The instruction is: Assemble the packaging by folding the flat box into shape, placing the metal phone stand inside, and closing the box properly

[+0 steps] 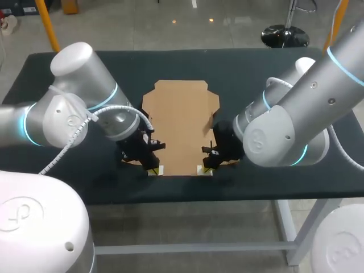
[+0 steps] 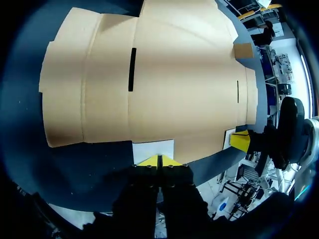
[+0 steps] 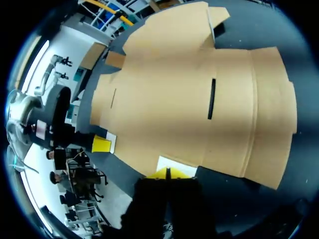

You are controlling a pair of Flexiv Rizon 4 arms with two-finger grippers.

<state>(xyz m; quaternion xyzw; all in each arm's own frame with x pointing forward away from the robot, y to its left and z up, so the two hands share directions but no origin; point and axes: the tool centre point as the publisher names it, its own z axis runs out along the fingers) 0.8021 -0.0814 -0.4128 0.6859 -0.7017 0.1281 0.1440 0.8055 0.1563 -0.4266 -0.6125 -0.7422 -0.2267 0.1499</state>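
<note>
Head view: the flat box (image 1: 181, 122) lies unfolded on the table (image 1: 256, 74), long axis running away from the robot, near edge between left gripper (image 1: 152, 169) and right gripper (image 1: 206, 168). Left wrist view: that gripper's tips meet, closed, at a white corner tab (image 2: 152, 148); thin cardboard, likely light and bendy, best taken at edges. Right wrist view: tips likewise closed at the edge.

Low flat box (image 1: 181, 125) mid-table, bare table (image 1: 256, 74) around it, left tool (image 1: 152, 168) and right tool (image 1: 206, 168) crowding near edge

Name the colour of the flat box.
Flat box: tan brown; clearest in left wrist view.
</note>
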